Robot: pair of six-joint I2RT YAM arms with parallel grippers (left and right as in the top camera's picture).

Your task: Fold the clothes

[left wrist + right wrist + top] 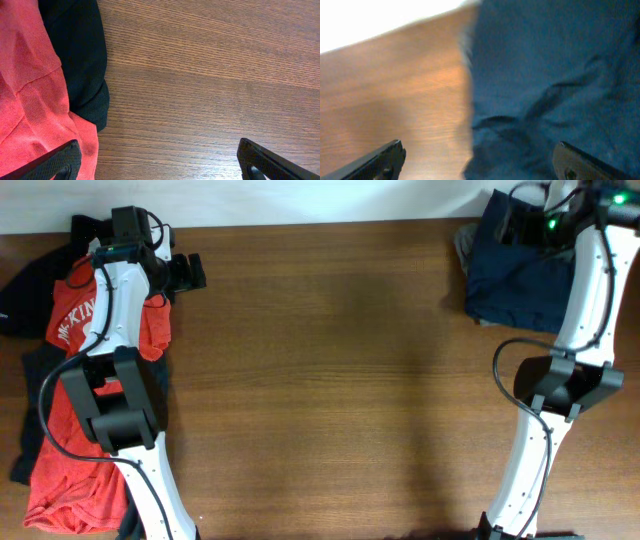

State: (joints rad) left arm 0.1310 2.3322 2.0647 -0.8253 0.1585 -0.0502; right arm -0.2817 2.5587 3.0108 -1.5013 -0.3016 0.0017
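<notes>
The navy shorts [510, 280] lie at the far right corner of the table [330, 380], partly under my right arm. They sit as a compact, fairly flat bundle with some creases, so I judge that piece may be folded already, though the arm hides its right side. From what shows, its long axis seems to run from the far edge toward me. I cannot tell which end is the waistband. A sliver of grey cloth [461, 246] peeks out at its far left edge.

The right gripper [480, 167] hangs over the shorts' left edge with its fingers spread wide and nothing between them.

Across the table, well apart from the shorts, the red T-shirt [70, 470] is strung out along the left edge. Its long axis runs from near to far, leaning a little rightward at the far end, with the white lettering [66, 320] toward that end. It is rumpled and overlaps the black pieces [25, 290] in a loose heap, so I take all of that as unfolded. That looks like the bulk of the job.

The left gripper [160, 165] hovers at the far end of that heap, over bare wood just right of the cloth. It is also spread wide and empty.
</notes>
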